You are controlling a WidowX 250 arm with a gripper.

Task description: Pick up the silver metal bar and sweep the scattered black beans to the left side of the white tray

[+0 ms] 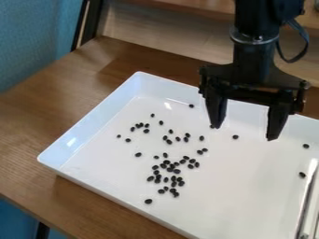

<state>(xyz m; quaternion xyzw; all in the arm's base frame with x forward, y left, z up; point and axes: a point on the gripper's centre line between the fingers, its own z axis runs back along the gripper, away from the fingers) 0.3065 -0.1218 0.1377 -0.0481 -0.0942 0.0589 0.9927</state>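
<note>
the black gripper hangs over the tray near its far edge, fingers wide apart, holding nothing. black beans lie loose inside, thickest towards the front edge (that raised rim would keep strays off the desk). the metal thing at right may be a utensil.

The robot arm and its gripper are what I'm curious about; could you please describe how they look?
The arm is black and roughly cylindrical, with a greyish ring around it and a thin dark cable looping beside it. The gripper is black too, with a wide crosspiece and two straight fingers narrowing towards their tips.
</note>
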